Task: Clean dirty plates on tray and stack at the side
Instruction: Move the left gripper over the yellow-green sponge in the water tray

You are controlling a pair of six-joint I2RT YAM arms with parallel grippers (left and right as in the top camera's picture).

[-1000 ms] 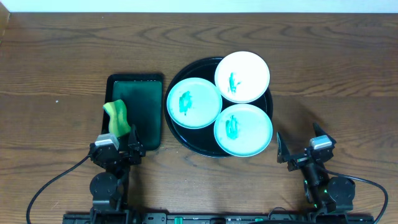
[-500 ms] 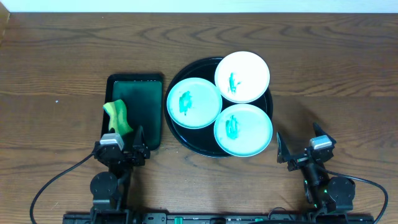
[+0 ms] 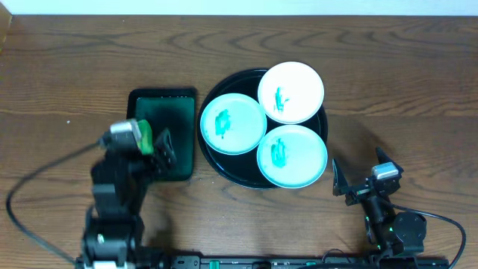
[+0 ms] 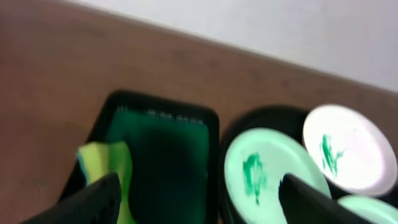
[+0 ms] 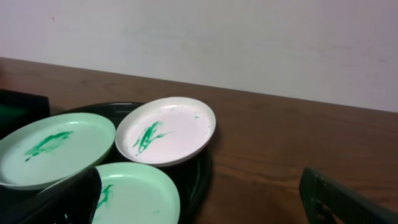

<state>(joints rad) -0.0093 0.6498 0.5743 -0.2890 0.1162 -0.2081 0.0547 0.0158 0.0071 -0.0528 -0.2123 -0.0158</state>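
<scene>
The round black tray (image 3: pixel 211 153) holds three plates, each smeared with green paint: a white plate (image 3: pixel 291 91) at the back, a mint plate (image 3: pixel 233 123) on the left and a mint plate (image 3: pixel 292 155) at the front. My left gripper (image 3: pixel 142 153) is open and empty above the front of the rectangular green tray. In the left wrist view its jaws (image 4: pixel 199 205) frame the green tray and the left mint plate (image 4: pixel 267 174). My right gripper (image 3: pixel 361 175) is open and empty, to the right of the black tray. Its view (image 5: pixel 202 205) shows the white plate (image 5: pixel 168 130) and both mint plates.
A rectangular dark green tray (image 3: pixel 175 112) lies left of the black tray. A yellow-green sponge (image 4: pixel 106 165) lies on its left side, mostly hidden under my left arm in the overhead view. Brown wood tabletop (image 3: pixel 403 97) stretches right of the black tray.
My left arm has risen and moved forward over the green tray, now covering most of the sponge. The right arm and the plates have not moved.
</scene>
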